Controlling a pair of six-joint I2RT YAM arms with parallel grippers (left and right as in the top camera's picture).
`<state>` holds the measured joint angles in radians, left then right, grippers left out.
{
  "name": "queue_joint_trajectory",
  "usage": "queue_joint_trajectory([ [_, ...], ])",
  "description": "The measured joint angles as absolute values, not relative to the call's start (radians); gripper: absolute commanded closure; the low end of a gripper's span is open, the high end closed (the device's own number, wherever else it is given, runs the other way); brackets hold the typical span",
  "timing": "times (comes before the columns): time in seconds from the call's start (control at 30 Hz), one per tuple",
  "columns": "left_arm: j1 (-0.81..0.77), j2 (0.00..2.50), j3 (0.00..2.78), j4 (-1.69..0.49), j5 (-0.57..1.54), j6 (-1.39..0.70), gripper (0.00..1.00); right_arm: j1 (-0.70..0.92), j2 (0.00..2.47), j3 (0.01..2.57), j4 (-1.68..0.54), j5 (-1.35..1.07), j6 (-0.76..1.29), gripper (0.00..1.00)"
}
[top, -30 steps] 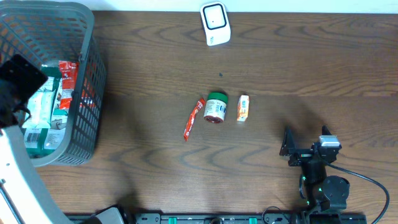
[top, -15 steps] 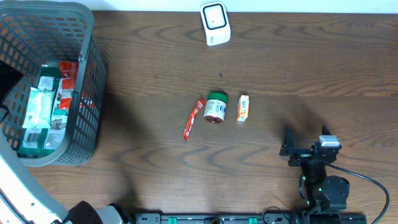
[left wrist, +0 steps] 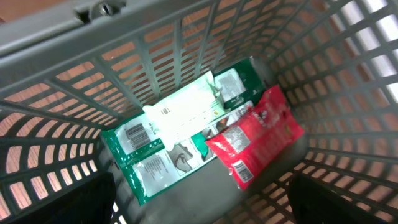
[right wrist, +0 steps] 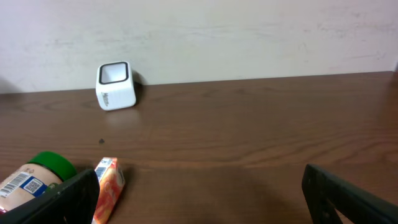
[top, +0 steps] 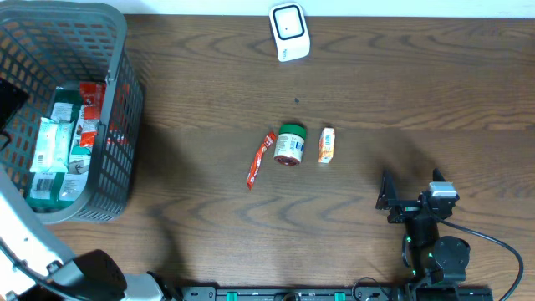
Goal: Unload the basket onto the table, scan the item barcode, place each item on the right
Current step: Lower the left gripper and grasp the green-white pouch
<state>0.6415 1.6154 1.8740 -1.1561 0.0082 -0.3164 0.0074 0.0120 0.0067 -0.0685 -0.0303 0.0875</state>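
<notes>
In the left wrist view I look straight down into the grey basket (left wrist: pixel 348 81). On its floor lie green packets (left wrist: pixel 163 167), a white packet (left wrist: pixel 183 112) with a barcode, and a red packet (left wrist: pixel 256 134). My left gripper (left wrist: pixel 202 205) hangs open above them with nothing between its fingers. The white scanner (top: pixel 289 32) stands at the table's far edge. My right gripper (right wrist: pixel 202 199) rests open and empty low over the table at the front right (top: pixel 410 196). Just ahead of its left finger are an orange carton (right wrist: pixel 107 186) and a green-lidded jar (right wrist: pixel 37 174).
At mid-table a red sachet (top: pixel 260 160), the jar (top: pixel 290 145) and the carton (top: pixel 326 145) lie in a row. The basket (top: pixel 125 100) fills the far left corner. My left arm (top: pixel 25 242) runs up the left edge. A cable (top: pixel 501 247) trails from the right arm.
My left gripper's dark body has slid off the basket's left side toward the left edge, uncovering the packets. The right arm and the table items are unmoved.
</notes>
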Motion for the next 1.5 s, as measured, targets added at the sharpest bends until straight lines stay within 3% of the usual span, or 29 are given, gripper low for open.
queue_joint_trajectory([
  [0.23, 0.641, 1.714, 1.874, -1.159, -0.001, -0.314, 0.06, 0.007, 0.012, 0.007, -0.068, -0.030, 0.088, 0.01],
  [0.87, 0.616, 2.087, 1.873, -1.072, -0.003, -0.101, 0.08, 0.007, 0.012, 0.007, -0.068, -0.030, 0.088, 0.01],
  [1.5, 0.553, 2.204, 1.864, -0.986, -0.105, 0.009, 0.12, 0.007, 0.012, 0.007, -0.068, -0.030, 0.088, 0.01],
])
